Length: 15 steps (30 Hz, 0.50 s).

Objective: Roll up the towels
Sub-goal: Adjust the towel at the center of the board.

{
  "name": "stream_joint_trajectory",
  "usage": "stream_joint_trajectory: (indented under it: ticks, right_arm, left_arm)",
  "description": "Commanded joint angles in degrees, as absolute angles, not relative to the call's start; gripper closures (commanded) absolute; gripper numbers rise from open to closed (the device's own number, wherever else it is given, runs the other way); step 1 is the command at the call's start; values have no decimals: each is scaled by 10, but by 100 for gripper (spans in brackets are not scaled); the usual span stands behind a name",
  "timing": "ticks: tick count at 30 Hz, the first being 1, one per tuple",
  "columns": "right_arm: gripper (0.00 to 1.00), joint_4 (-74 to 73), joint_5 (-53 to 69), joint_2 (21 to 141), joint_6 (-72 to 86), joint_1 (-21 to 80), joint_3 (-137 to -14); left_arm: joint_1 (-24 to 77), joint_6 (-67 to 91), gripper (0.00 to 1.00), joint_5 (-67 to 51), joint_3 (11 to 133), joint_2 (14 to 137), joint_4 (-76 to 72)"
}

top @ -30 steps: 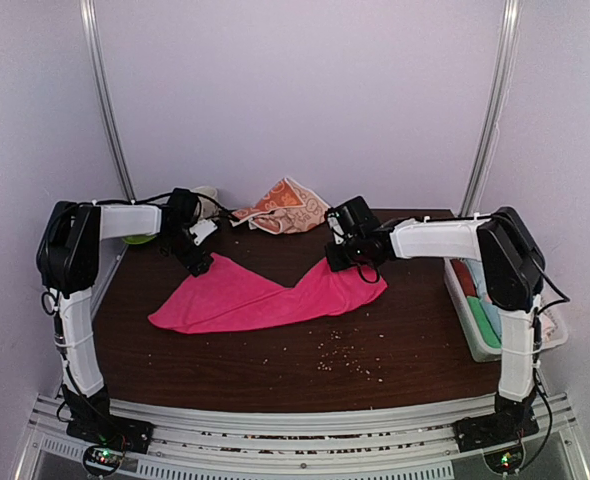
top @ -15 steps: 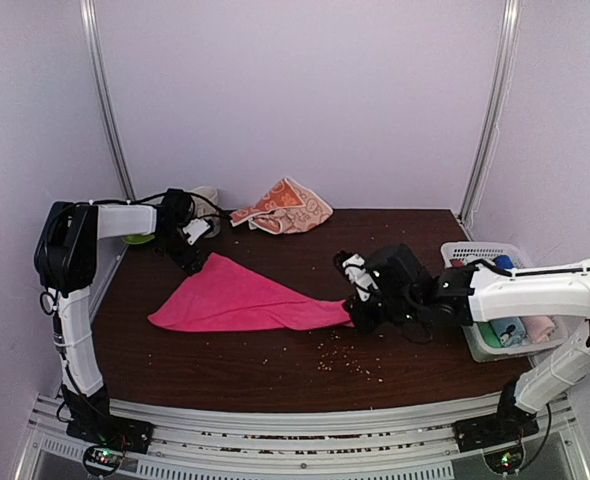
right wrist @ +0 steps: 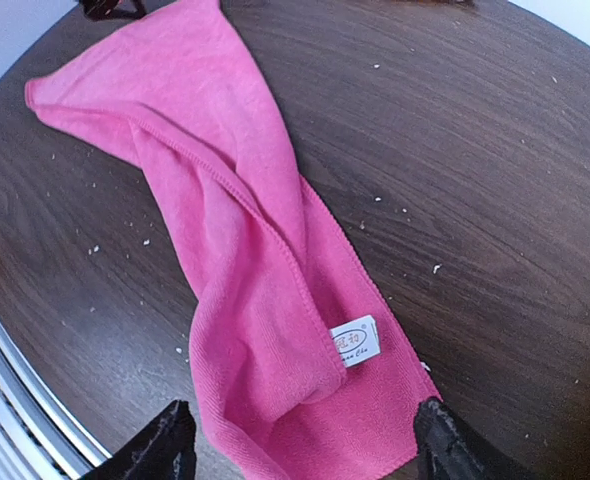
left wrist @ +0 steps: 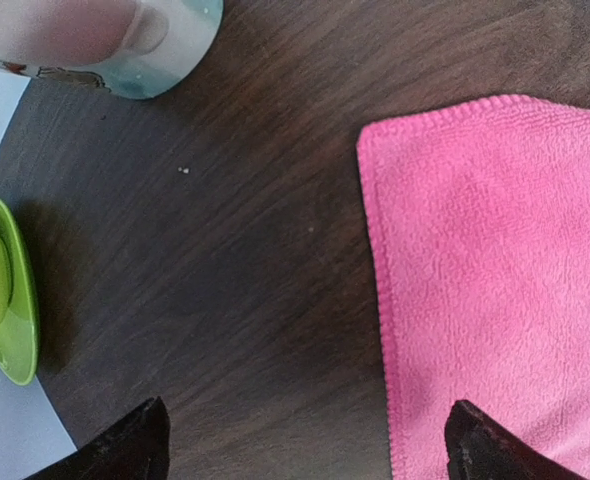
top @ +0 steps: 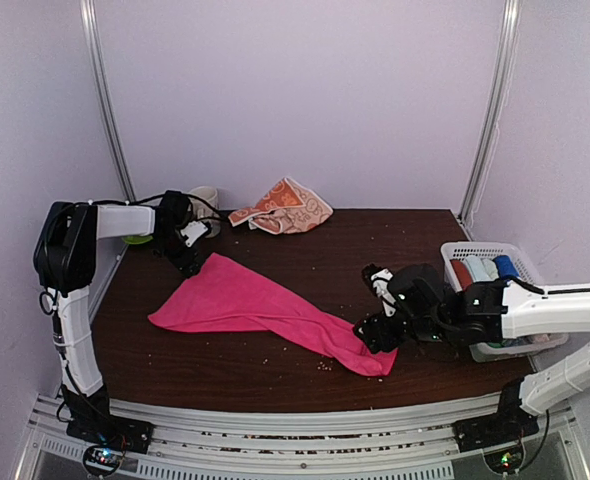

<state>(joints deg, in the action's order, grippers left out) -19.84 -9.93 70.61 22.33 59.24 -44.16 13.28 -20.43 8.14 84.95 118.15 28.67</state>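
Note:
A hot pink towel (top: 245, 300) lies stretched in a folded strip from the left of the table towards the front right. Its white label (right wrist: 356, 341) shows near that end. My right gripper (top: 373, 333) hovers low over this end, open, with the cloth (right wrist: 245, 270) lying loose between its fingers (right wrist: 305, 446). My left gripper (top: 188, 252) stands open at the towel's back corner. In the left wrist view that corner's hem (left wrist: 495, 280) runs by the right finger, and bare wood lies between the fingers (left wrist: 310, 450). The orange printed towel (top: 285, 208) sits crumpled at the back.
A white basket (top: 480, 246) with rolled cloths stands at the right edge, beside my right arm. A green dish (left wrist: 5, 300) and a pale cup (left wrist: 105, 40) sit at the back left. Crumbs (top: 325, 365) dot the wood near the front.
My right arm dragged the pink towel's right corner from the back middle to the front right, then opened and let go. The left arm has barely moved.

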Motion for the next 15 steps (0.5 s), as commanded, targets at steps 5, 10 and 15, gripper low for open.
stream_joint_trajectory:
  ticks: [5,10,15]
  right_arm:
    - [30,-187,-145,697,378,513,-378]
    - [30,-159,-147,703,424,509,-338]
    - [30,-160,-149,725,434,508,-338]
  left_arm:
    - [130,-202,2,48,907,1198,292]
    - [130,-205,2,3,929,1208,291]
    - [130,-214,3,-43,960,1234,294]
